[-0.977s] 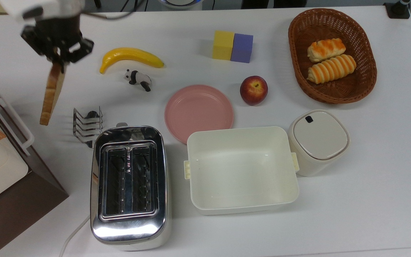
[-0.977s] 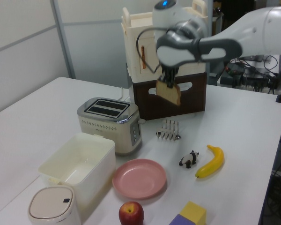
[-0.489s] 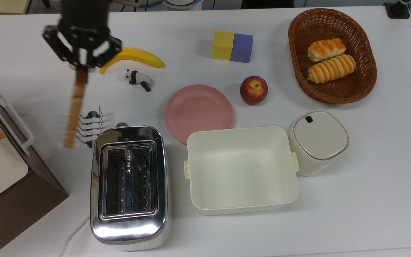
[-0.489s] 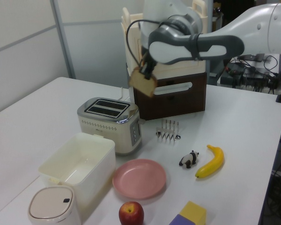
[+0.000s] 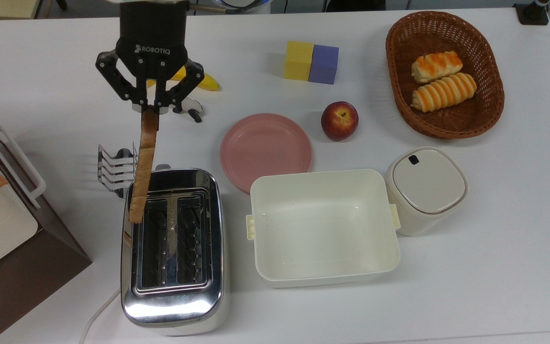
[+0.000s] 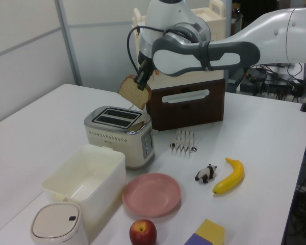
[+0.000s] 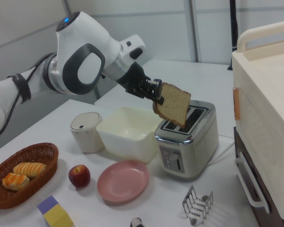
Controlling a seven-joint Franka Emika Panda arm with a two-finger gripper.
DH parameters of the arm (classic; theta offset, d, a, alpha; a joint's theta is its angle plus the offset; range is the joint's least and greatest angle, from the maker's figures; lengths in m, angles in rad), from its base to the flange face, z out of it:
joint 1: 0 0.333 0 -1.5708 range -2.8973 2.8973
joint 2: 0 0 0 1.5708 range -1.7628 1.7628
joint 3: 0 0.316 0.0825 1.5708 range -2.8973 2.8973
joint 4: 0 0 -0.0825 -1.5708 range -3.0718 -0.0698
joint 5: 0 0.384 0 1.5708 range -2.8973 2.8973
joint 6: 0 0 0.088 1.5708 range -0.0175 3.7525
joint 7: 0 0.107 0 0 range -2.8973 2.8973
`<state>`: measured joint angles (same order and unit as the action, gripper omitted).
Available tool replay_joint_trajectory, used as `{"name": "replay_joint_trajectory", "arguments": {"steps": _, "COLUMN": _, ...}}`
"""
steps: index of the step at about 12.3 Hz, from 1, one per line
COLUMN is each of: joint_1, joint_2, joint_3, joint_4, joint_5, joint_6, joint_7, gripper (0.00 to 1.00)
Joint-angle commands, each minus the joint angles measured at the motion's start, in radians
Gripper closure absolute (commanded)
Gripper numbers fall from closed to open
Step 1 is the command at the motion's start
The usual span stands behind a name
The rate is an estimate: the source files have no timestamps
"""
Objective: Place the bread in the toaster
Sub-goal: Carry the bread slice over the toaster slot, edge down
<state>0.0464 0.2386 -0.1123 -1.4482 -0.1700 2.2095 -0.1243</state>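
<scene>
The tool [image 5: 150, 108] is clamped tight on the top edge of the bread [image 5: 142, 167], and the slice hangs edge-down in the air, tilted, above the toaster [image 5: 174, 248]. In the top view its lower end sits over the toaster's left rim, just beside the left slot. The right view shows the slice clear of the chrome top. The toaster stands on the counter [image 5: 470, 267] beside a cream tub [image 5: 322, 227].
</scene>
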Motion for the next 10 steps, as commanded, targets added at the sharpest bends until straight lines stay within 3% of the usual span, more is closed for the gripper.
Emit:
{"name": "replay_joint_trajectory", "arguments": {"steps": 1, "joint_1": 0.0, "joint_2": 0.03, "joint_3": 0.037, "joint_4": 0.067, "joint_5": 0.021, "joint_6": 0.007, "joint_7": 0.025, "gripper": 1.0}}
{"name": "replay_joint_trajectory", "arguments": {"steps": 7, "joint_1": -0.036, "joint_2": 0.053, "joint_3": 0.134, "joint_4": 0.066, "joint_5": 0.024, "joint_6": 0.009, "joint_7": 0.072, "gripper": 1.0}}
{"name": "replay_joint_trajectory", "arguments": {"steps": 10, "joint_1": -0.048, "joint_2": 0.073, "joint_3": 0.134, "joint_4": 0.068, "joint_5": 0.023, "joint_6": 0.01, "joint_7": 0.069, "gripper": 1.0}}
